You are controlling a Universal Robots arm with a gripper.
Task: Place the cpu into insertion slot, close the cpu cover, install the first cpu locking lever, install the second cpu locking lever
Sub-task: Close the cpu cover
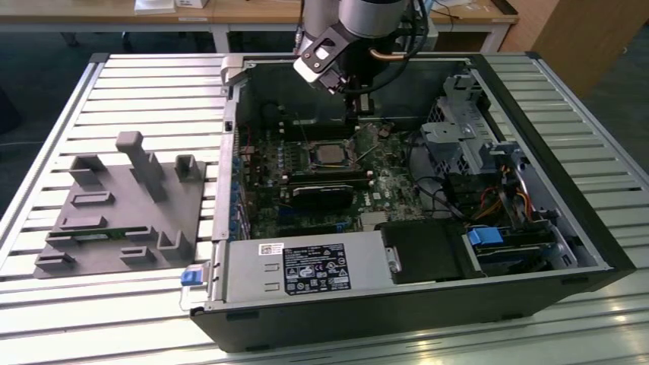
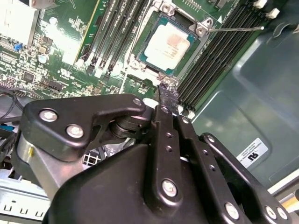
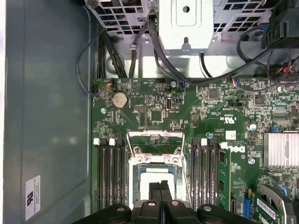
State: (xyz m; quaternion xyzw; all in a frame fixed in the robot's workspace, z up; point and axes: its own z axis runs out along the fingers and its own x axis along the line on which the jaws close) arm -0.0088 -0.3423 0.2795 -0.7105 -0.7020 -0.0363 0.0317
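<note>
cpu (image 2: 167,43) is sitting flat, pale face up, in the insertion slot (image 1: 308,152), so the seating step looks done. the gripper (image 2: 167,91) is hanging just beside the slot's edge with its fingers (image 3: 154,191) pressed together and nothing showing between them, probably so the narrow closed tip can push on small parts rather than pinch. in the exterior view it is standing at about 1 o'clock from the slot, reaching down into the open computer case (image 1: 406,315). the cpu cover (image 2: 200,28) is still open, raised up from the slot. a thin locking lever (image 2: 238,29) is sticking out over the memory slots (image 2: 219,56), seemingly not hooked, so the cover is likely not clamped yet.
</note>
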